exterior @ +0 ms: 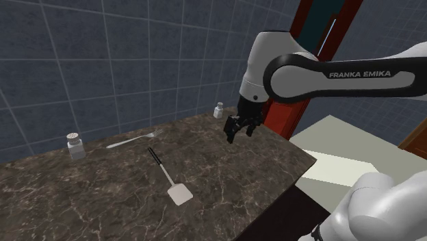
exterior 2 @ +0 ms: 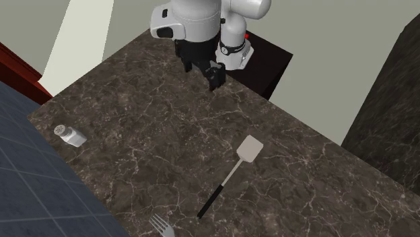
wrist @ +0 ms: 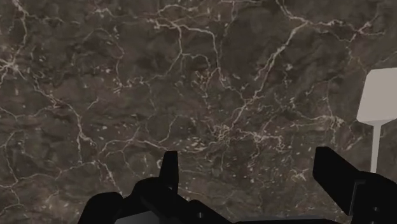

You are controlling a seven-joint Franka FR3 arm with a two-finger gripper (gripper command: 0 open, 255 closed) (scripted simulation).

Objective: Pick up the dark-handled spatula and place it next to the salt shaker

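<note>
The spatula (exterior: 168,177) lies flat on the dark marble counter (exterior: 82,198), its thin black handle toward the wall and its pale square blade (exterior 2: 250,149) toward the counter's front edge. My gripper (exterior: 239,130) hangs open above the counter, to the shoulder view's right of the spatula, holding nothing. In the wrist view its fingers (wrist: 168,168) stand wide apart over bare marble, and the spatula blade (wrist: 380,95) lies beyond the one finger. Two shakers stand by the wall: one (exterior: 75,145) at the shoulder view's left, one (exterior: 219,109) behind the gripper. I cannot tell which holds salt.
A silver fork (exterior: 133,140) lies near the tiled wall, between the two shakers and beyond the spatula handle. The shaker (exterior 2: 69,135) in the second exterior view stands upright close to the wall. The counter ends close behind the gripper (exterior 2: 214,75), by the stand.
</note>
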